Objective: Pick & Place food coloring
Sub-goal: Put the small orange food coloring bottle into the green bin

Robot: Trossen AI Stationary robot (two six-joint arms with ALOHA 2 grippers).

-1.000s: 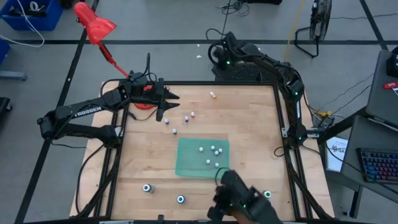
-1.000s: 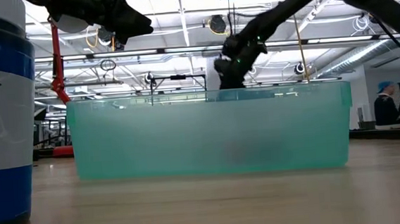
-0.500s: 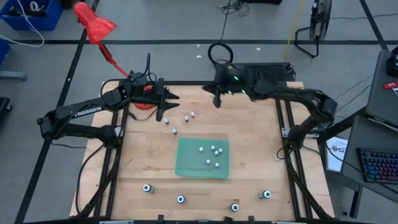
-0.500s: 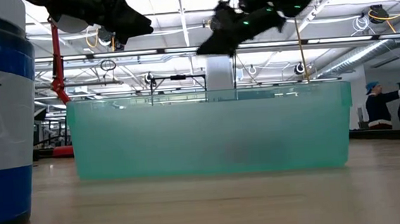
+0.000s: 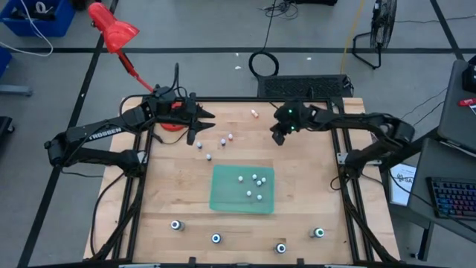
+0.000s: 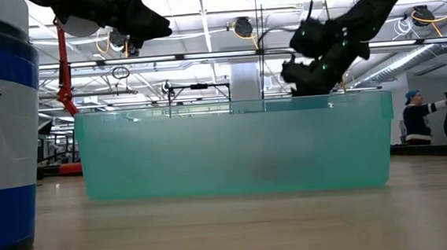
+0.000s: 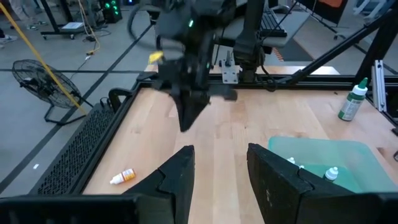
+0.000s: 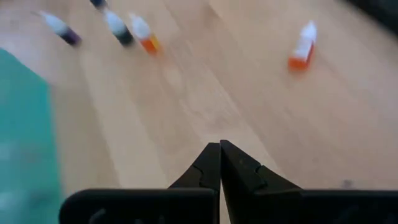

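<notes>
Wooden table (image 5: 297,186), scattered food coloring (image 5: 223,141)

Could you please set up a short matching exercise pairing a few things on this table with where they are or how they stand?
Things:
1. right gripper
2. left gripper
3. green tray
4. lone orange bottle

Places or states:
A. lying alone near the table's far edge
B. fingers shut, empty, above bare wood
C. holds several small bottles
D. fingers apart, at the far left of the table

Pairs: 1-B, 2-D, 3-C, 4-A
</notes>
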